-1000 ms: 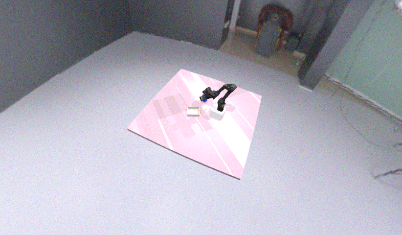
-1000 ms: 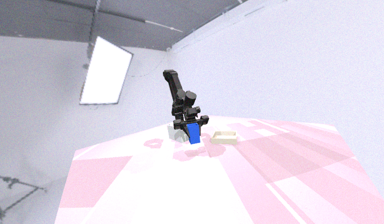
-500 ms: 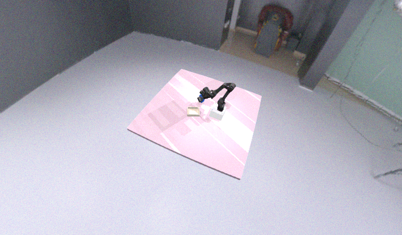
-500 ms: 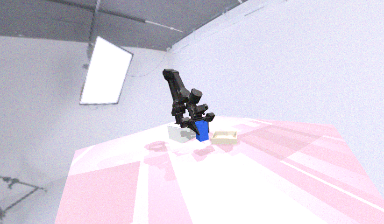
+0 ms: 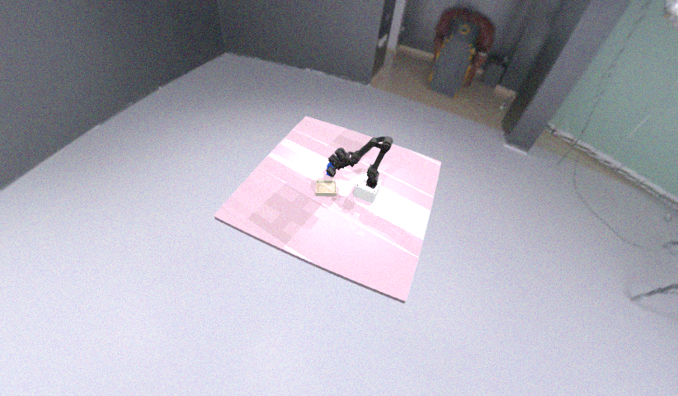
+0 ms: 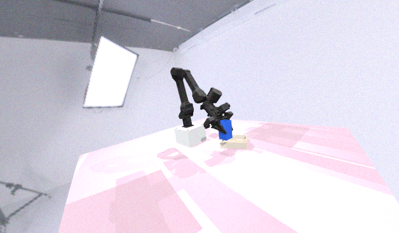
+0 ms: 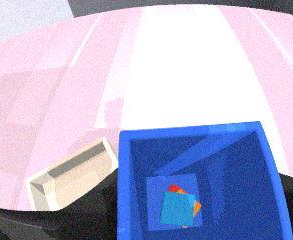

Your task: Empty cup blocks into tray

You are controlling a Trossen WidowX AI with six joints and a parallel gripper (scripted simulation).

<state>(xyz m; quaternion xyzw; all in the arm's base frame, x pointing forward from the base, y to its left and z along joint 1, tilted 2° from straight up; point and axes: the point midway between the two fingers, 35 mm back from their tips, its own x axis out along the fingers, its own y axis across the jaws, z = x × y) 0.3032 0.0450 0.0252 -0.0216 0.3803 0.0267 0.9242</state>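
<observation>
A blue square cup [image 5: 329,164] [image 6: 226,130] [image 7: 190,131] is held nearly upright above the table. My gripper [image 6: 225,126] is shut on it; in the wrist view its dark fingers show at both sides of the cup. At the bottom inside the cup lie a light blue block [image 7: 177,208], an orange block [image 7: 197,206] and a bit of red [image 7: 174,188]. The shallow beige tray [image 5: 326,195] [image 6: 234,144] [image 7: 38,196] stands on the table. In the wrist view it is left of the cup, and in the exterior view the cup overlaps its left part. The tray's visible inside shows no blocks.
The arm's white base box [image 5: 366,191] [image 6: 190,136] stands near the tray. The pink and white patterned table [image 5: 362,255] [image 6: 253,184] [image 7: 181,65] has its far edge near the top of the wrist view.
</observation>
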